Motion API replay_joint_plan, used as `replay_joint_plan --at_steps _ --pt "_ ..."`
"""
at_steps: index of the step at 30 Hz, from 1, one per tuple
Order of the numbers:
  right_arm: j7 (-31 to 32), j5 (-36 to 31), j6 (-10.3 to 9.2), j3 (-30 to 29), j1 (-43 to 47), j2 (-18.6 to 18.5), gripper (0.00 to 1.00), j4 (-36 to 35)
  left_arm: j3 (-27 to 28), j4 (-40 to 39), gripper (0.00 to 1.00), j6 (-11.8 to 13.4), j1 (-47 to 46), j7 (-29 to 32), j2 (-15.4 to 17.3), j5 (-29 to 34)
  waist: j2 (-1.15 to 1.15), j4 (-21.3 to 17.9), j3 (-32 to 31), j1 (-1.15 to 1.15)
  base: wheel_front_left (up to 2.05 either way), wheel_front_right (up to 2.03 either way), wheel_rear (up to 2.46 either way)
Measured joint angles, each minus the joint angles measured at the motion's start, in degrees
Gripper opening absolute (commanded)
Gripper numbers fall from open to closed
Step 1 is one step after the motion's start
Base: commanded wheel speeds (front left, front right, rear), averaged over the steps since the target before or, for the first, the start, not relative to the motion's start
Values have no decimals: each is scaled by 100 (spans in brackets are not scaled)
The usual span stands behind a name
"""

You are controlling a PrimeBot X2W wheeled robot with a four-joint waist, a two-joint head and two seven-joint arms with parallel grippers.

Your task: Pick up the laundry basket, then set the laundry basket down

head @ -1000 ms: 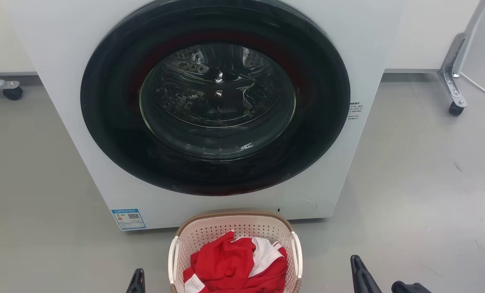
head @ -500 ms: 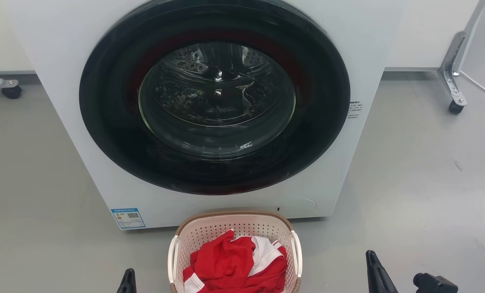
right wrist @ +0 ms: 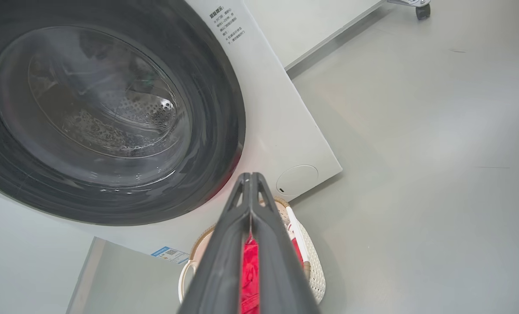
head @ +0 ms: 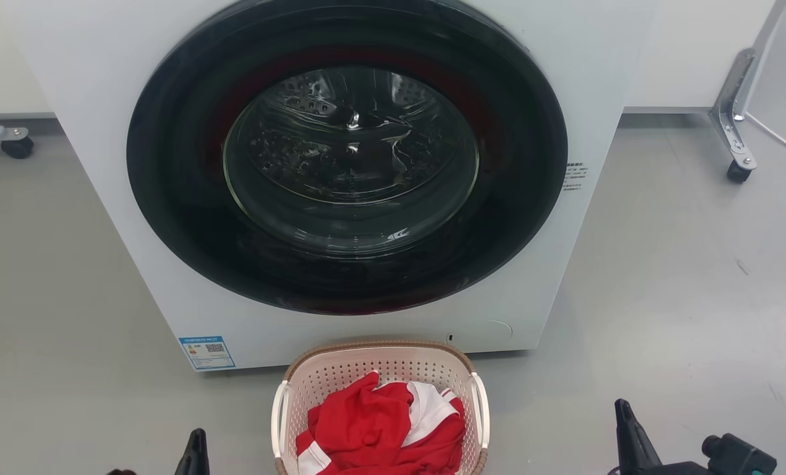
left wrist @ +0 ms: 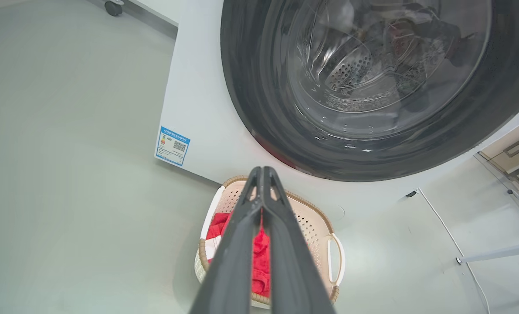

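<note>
We are facing one white front-loading washer (head: 82, 92). Its round dark door (head: 175, 198) is shut and is spreading across the head view from 9 to 3 o'clock, and its top is being cut off by the upper edge.

The laundry basket (head: 379, 369) is sitting on the grey floor (head: 663, 297) at 6 o'clock, just before the washer's base. We cannot tell whether it is touching the panel. Its near end is running off the bottom edge. Its left handle (head: 279, 419) and right handle (head: 483, 412) are both showing. A red and white garment (head: 366, 429) is lying heaped inside; whether it is one piece or several is hard to make out.

Our left gripper (left wrist: 261, 171) is hanging at 7 o'clock in the head view and our right gripper (right wrist: 250, 175) at 5 o'clock, each apart from the basket. Both are pinched tip to tip and grasping nothing. In each wrist view the fingers are crossing over the basket and hiding its middle.

One blue label (head: 206, 353) is sitting on the washer's lower left corner and one round flap (right wrist: 297, 179) on its lower right. One caster (head: 18, 148) is standing at 10 o'clock and a second caster at 2 o'clock, both well apart from the basket.
</note>
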Motion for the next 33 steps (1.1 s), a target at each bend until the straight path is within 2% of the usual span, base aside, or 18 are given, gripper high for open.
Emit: replay_joint_plan --at_steps 33 --pt "721 2432 467 -955 -277 46 0 91 584 159 0 -497 -464 695 -110 -2555 0 -16 50 0 0 0 0"
